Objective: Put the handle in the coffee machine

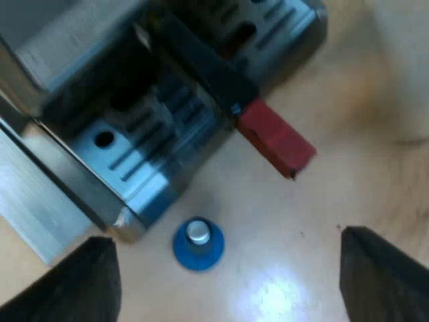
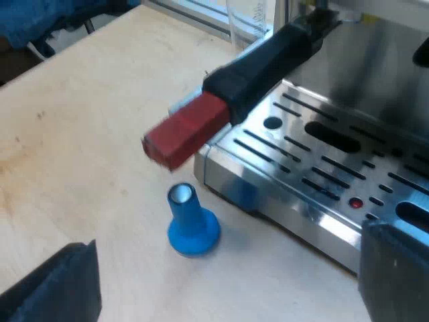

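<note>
Sitting at the machine's front, handle free of both grippers

Jutting out from under the head of the machine (image 1: 60,40), the handle (image 2: 268,60) crosses above the tray (image 2: 315,161), and its red end (image 2: 184,127) hangs past the tray's edge over the table (image 1: 375,134). That is how a holder lies once it is seated, so I judge the task done or nearly done. Whether it is turned fully home I cannot tell, since the joint under the head is dark.

The left gripper (image 1: 228,288) hovers above the table off the tray's corner, fingers spread wide with nothing between them. The right gripper (image 2: 228,275) hangs low beside the tray, jaws likewise apart and empty. Both stand clear of the handle, which fits a part that carries itself.

A blue tamper (image 2: 191,225) stands upright on the table just beside the tray's corner, almost under the red end but not touching it. It is the nearest thing to knock if either arm drops or sweeps toward the handle. A glass (image 2: 249,20) stands beyond the handle, close to the machine, apart from both grippers. Any last turn of the handle would swing the red end over the tamper, with air between them
</note>
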Robot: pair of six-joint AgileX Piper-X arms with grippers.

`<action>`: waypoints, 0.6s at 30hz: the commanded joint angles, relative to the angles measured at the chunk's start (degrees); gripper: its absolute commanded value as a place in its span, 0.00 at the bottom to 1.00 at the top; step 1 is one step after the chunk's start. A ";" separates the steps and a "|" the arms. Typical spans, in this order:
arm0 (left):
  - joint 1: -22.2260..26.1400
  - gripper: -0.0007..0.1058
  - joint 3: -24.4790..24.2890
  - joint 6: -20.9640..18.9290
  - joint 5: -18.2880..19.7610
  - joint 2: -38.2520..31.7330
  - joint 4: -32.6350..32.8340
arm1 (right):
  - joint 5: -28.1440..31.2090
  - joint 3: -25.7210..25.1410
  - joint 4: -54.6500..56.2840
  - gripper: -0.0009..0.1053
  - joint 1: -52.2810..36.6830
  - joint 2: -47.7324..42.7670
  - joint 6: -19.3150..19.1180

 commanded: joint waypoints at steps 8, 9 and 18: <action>0.10 0.66 -3.61 -5.00 -5.17 -1.35 -8.43 | -1.62 -11.61 13.96 0.76 -7.93 -0.55 1.74; 0.10 0.66 -4.42 -5.31 -6.69 -1.35 -9.43 | -2.84 -13.19 15.14 0.76 -9.57 -0.55 1.74; 0.10 0.66 -11.35 -5.44 -9.81 -1.35 -12.25 | -6.78 -21.67 22.77 0.76 -21.67 -0.67 0.18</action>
